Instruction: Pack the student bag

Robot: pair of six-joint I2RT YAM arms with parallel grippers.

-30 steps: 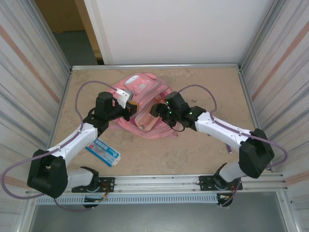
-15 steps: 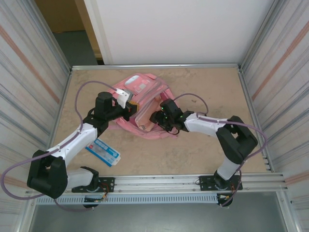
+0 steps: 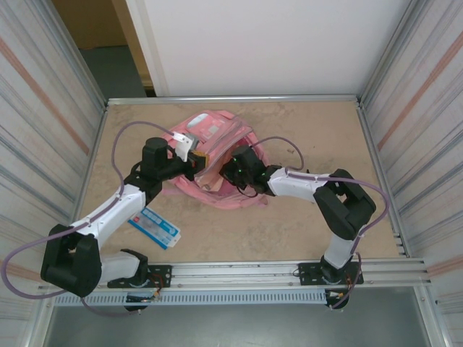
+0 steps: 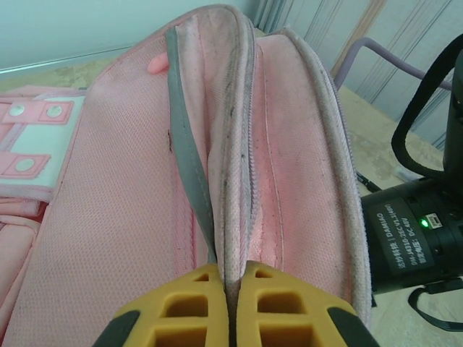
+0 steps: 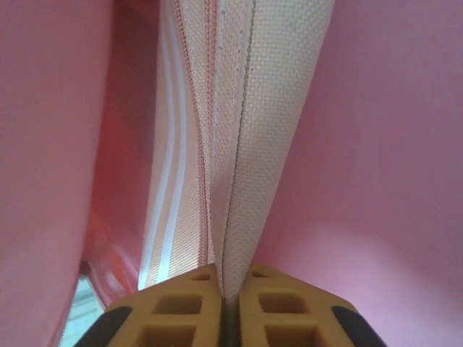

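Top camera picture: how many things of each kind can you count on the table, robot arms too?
pink backpack: 1
blue-and-white packet: 1
robot arms: 2
Total: 4

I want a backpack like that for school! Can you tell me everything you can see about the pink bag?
The student bag is soft pink fabric with white trim and a pale patch with round snaps. It lies slumped on the tan table, near the back middle. The left end effector is shut on a grey-edged fold of it, and the right end effector is shut on a woven pink edge from the other side. Its pink inside can partly be seen.
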